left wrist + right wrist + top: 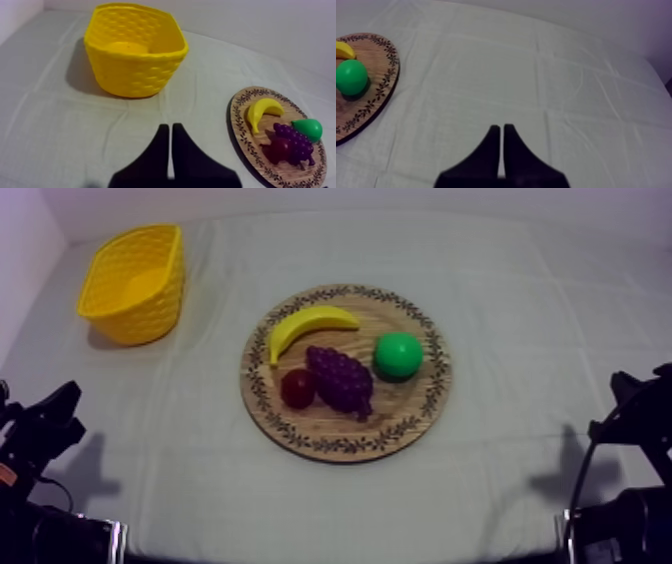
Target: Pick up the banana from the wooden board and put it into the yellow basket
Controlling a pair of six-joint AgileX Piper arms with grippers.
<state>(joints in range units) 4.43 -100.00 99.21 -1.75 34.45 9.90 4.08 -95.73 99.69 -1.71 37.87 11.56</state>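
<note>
The banana (308,326) lay on the board (330,444) near the grapes (340,378). The left gripper (169,129) and right gripper (501,129) rested with fingers together, empty. The left would do best to open and straddle the banana's middle, avoiding the grapes.

right wrist: wooden board (381,75), ahead-left of right end effector (501,128), cut by frame edge; banana (342,50) cut to a tip at that edge | left wrist: ahead-right of left end effector (169,128), pear (310,129) part-hidden behind bunch of grapes (295,142); wooden board rim clipped by frame edge | yellow basket (135,75) near wall hides most of its floor
</note>
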